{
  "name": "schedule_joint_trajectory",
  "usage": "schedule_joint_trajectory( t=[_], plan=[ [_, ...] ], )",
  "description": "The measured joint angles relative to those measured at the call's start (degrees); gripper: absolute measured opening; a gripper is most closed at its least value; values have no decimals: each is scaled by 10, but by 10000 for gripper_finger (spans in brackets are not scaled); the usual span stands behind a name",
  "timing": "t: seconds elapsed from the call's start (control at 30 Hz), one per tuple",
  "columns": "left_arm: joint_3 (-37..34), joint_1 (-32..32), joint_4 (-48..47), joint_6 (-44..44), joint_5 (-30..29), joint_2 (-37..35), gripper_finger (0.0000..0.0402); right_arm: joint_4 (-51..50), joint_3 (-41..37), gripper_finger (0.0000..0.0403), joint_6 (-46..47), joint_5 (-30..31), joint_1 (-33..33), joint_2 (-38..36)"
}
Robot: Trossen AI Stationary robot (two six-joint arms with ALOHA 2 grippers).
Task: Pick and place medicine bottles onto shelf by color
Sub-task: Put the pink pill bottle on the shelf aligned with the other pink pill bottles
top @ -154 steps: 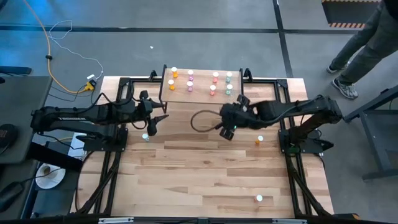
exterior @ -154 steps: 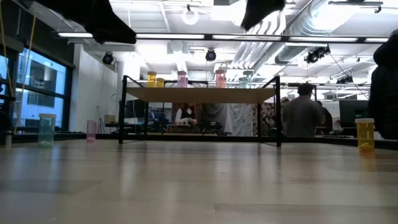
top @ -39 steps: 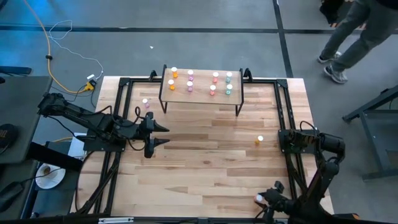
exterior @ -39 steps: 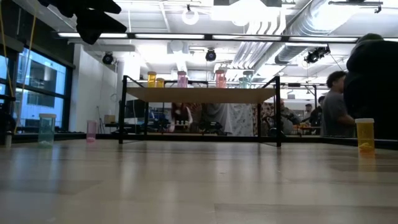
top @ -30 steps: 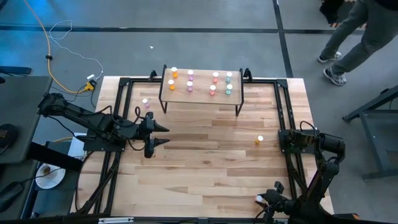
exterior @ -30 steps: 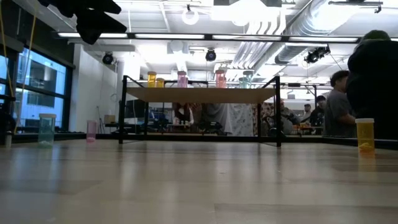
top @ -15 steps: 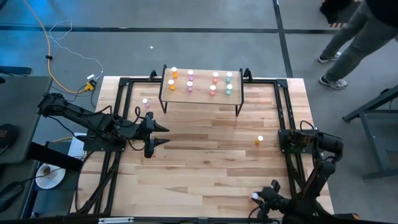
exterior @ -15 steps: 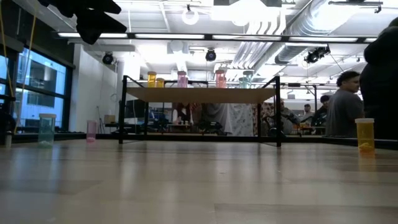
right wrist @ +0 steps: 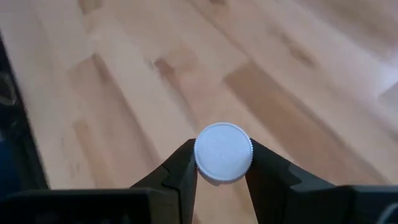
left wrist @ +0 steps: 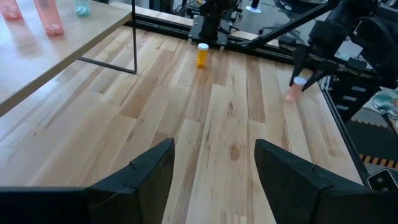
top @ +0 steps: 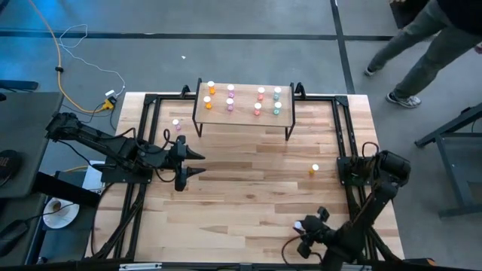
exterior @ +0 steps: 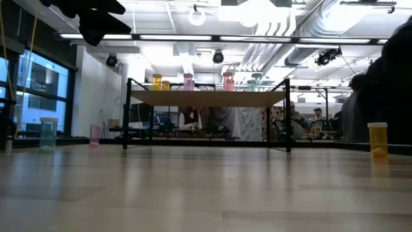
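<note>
My right gripper (top: pixel 301 228) is near the table's front edge, right of centre, shut on a small white-capped bottle (right wrist: pixel 223 152). Its body looks pink in the left wrist view (left wrist: pixel 291 95). My left gripper (top: pixel 197 163) hovers open above the table's left part, touching nothing. The shelf (top: pixel 242 113) stands at the far edge with several orange, pink, red and teal bottles upright on it. An orange bottle (top: pixel 314 170) stands on the table at the right and a pink bottle (top: pixel 176 124) left of the shelf. A teal bottle (exterior: pixel 47 134) shows in the low view. My right gripper pinches the bottle at its white cap (right wrist: pixel 208 169) between the two fingers (right wrist: pixel 184 171), one on each side. The fingers slant down from the table's right. The bottle hangs below them, slightly tilted (left wrist: pixel 296 87). Whether its base is off the table I cannot tell.
Black frame rails (top: pixel 348 188) run along the table's left and right sides. Bare tabletop (top: pixel 248 188) lies between the two grippers and the shelf. A person (top: pixel 429 38) walks on the floor beyond the far right corner.
My right gripper has come down from mid-table toward the near edge and taken hold of the white-capped bottle that stood there. The person beyond the table has walked on.
</note>
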Motion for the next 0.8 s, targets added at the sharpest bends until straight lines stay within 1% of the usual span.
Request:
schedule_joint_trajectory(
  t=[0.1,0.23,0.47,0.6,0.8],
  plan=[
    [0,0,0,0,0,0,213,-8,0,106,-47,0,-26,-22],
    [0,0,0,0,0,0,213,-8,0,106,-138,0,-63,-57],
    [0,0,0,30,0,0,213,-8,0,106,-282,0,-139,-124],
    [0,0,0,30,0,0,213,-8,0,106,-354,-1,-184,-166],
    [0,0,0,30,0,0,213,-7,0,106,-457,-22,-264,-236]
  ],
)
